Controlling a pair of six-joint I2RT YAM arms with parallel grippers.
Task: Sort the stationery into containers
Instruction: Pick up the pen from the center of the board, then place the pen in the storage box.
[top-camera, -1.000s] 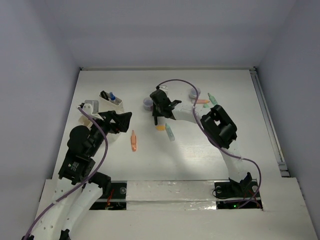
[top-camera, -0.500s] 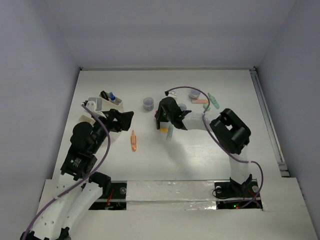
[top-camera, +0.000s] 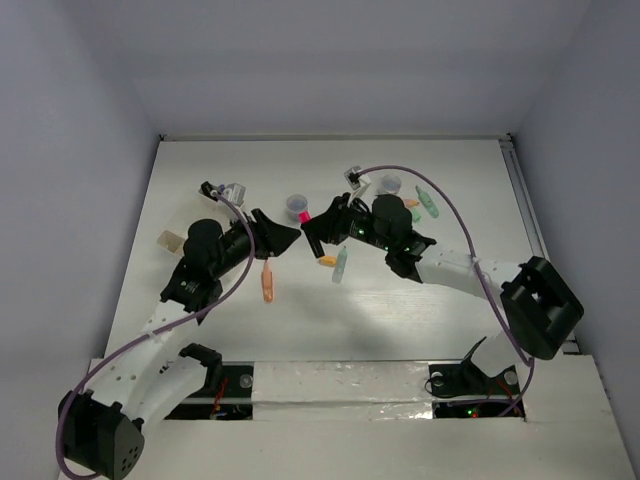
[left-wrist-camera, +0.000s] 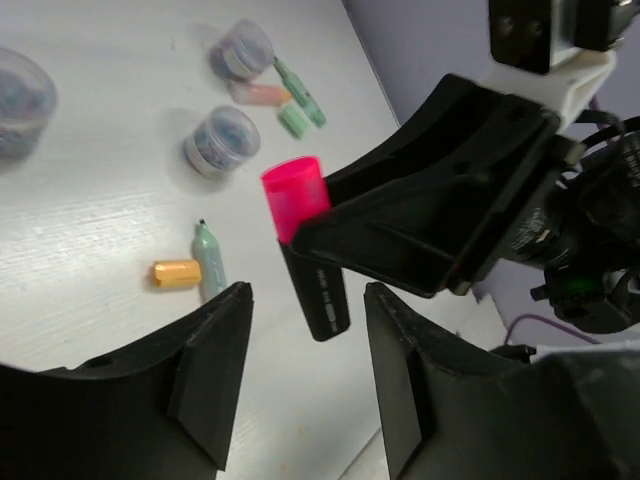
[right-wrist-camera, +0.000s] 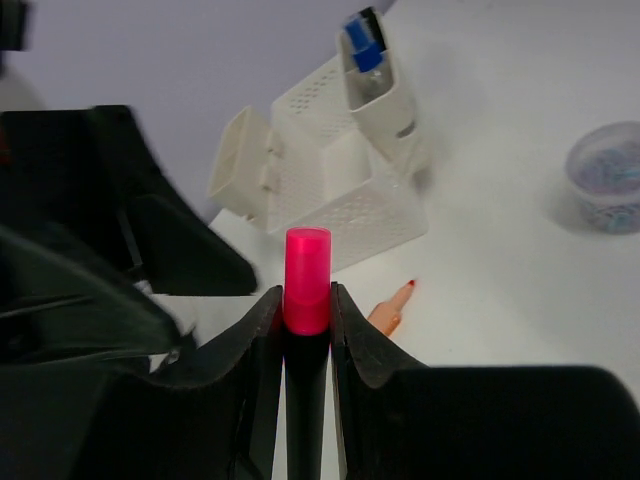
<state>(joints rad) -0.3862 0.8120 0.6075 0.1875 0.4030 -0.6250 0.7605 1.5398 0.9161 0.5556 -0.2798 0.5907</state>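
My right gripper (top-camera: 312, 226) is shut on a pink-capped black highlighter (top-camera: 303, 215) and holds it above the table. In the right wrist view the highlighter (right-wrist-camera: 307, 275) stands between the closed fingers of the right gripper (right-wrist-camera: 305, 292). My left gripper (top-camera: 288, 236) is open right beside it. In the left wrist view the highlighter's black end (left-wrist-camera: 322, 295) hangs between the spread tips of the left gripper (left-wrist-camera: 308, 292), touching neither. The white bins (right-wrist-camera: 330, 180) hold a blue-capped marker (right-wrist-camera: 362, 40). They are mostly hidden behind the left arm in the top view (top-camera: 232, 192).
An orange marker (top-camera: 266, 282), an orange stub (top-camera: 327, 261) and a pale green marker (top-camera: 340, 265) lie mid-table. Round clear jars (top-camera: 295, 207) (top-camera: 390, 183) and green and orange markers (top-camera: 420, 202) lie at the back. A loose bin (top-camera: 170, 240) sits at the left.
The right gripper has risen and now holds the pink highlighter up. The left gripper has moved right, away from the bins, to meet it.
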